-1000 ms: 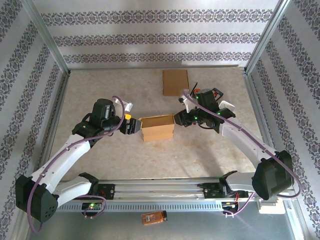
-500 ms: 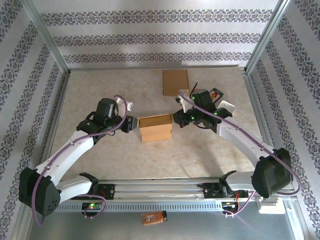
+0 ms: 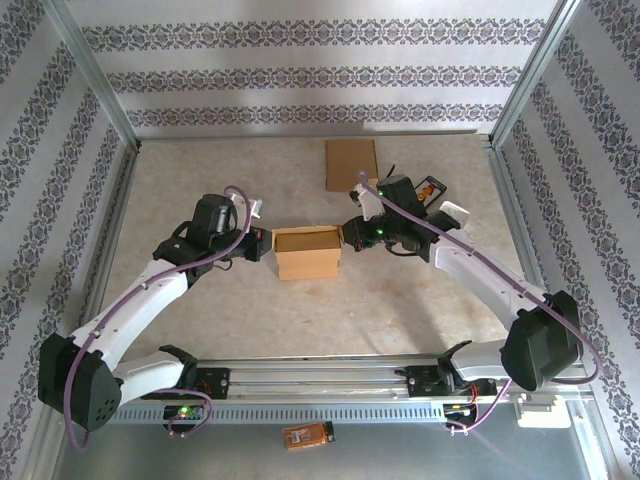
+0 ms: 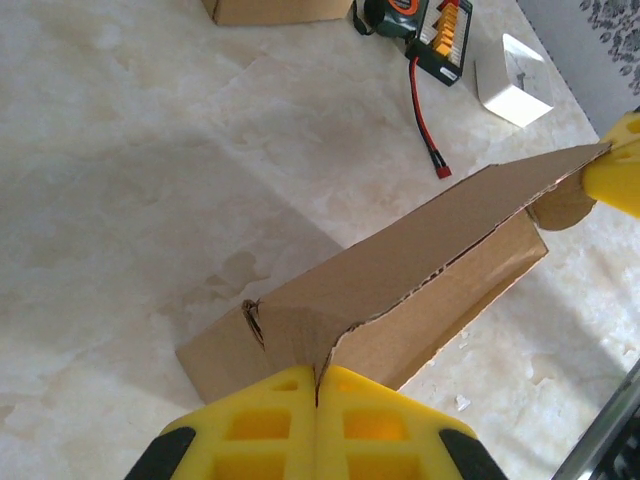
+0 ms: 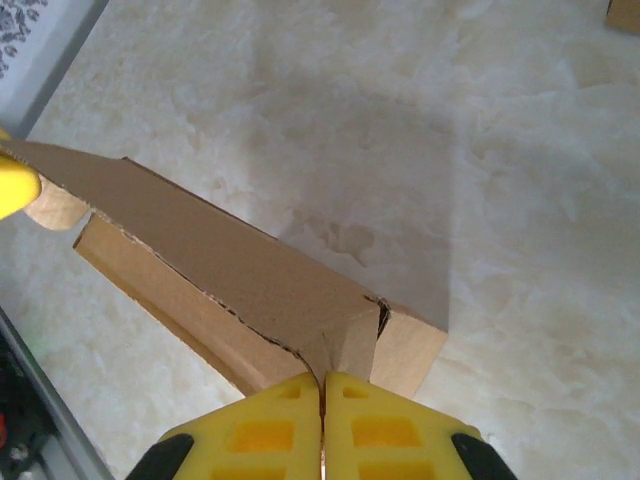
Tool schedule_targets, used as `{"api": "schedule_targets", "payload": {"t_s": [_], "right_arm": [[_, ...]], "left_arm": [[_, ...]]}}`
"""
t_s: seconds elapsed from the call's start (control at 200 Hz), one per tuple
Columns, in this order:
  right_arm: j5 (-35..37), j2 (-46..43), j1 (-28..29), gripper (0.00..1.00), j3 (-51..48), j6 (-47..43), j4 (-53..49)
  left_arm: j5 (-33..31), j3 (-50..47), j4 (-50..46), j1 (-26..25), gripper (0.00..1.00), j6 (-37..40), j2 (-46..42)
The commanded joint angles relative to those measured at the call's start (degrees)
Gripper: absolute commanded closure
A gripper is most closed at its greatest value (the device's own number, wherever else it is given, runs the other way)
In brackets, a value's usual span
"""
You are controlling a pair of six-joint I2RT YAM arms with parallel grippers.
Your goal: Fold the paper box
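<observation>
Box (image 3: 310, 255) pinched by left claw (image 4: 316, 375), right claw (image 5: 322, 380)

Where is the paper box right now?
In the top view, the paper box sits mid-table, held at either end by the left tool and the right tool.

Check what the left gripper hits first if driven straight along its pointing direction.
The paper box: the left gripper is shut on its near end, so advancing pushes straight into the cardboard. Beyond it, roughly in line, the right gripper pinches the opposite end; alignment is hard to judge.
</observation>
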Motion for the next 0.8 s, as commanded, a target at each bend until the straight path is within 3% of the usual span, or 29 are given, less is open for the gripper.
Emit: {"api": "schedule_targets", "payload": {"t_s": [0.0, 0.794], "right_arm": [[1.7, 1.3, 0.6, 0.91, 2.7, 7.0, -3.2], [-3.5, 5.5, 0.6, 0.90, 7.9, 15.8, -8.8]], "left_arm": [[0.6, 2.1, 1.9, -0.7, 1.00, -3.1, 0.5], [-0.1, 0.1, 3.3, -0.7, 1.00, -3.2, -0.2]]}}
